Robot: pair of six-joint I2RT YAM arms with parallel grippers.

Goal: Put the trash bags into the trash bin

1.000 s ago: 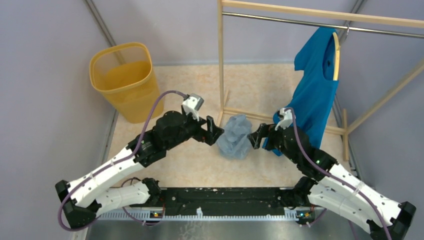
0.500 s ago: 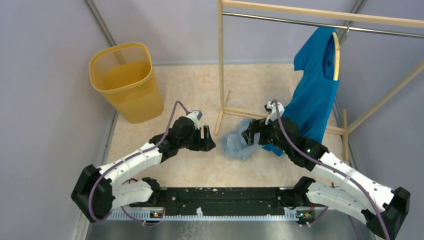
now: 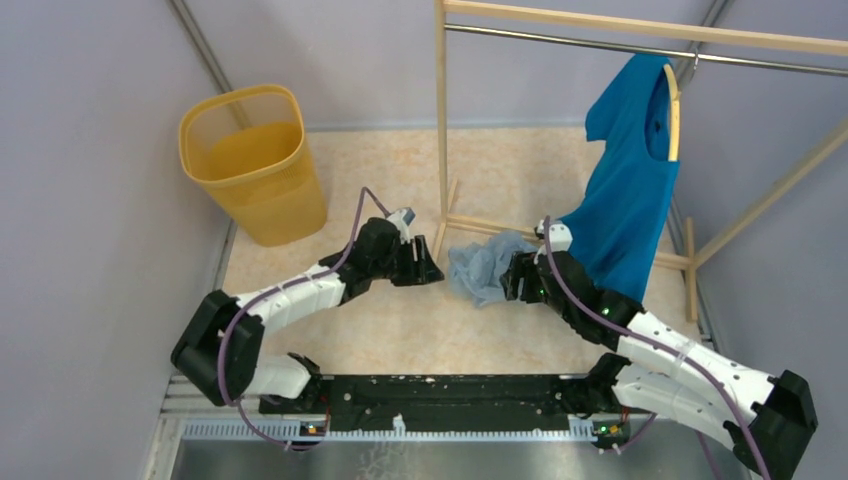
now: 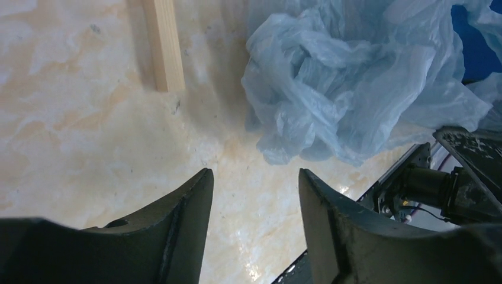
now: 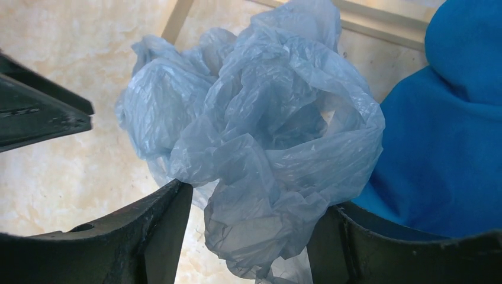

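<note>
Trash bag (image 3: pixel 485 268) is seen crumpled on the floor just right of the foot of the rack post (image 3: pixel 441 120). It is well apart from the trash bin (image 3: pixel 270 200), which is set far left of that post. Long axis is laid roughly along the base rail (image 3: pixel 480 228), with a tail pointed toward the blue shirt (image 3: pixel 625 200). Left gripper (image 3: pixel 432 270) is spread and empty by the post foot. Right gripper (image 3: pixel 508 278) is spread wide with bag film bulged between its fingers; no pinch is seen.

Trash bag (image 5: pixel 260 136): crumpled pale blue film over marbled floor (image 5: pixel 59 177).
Right gripper (image 5: pixel 250 204): black fingers spread, flanking the bag's lower folds.
Shirt (image 5: pixel 450 118): bright blue, against the bag's right side.
</note>
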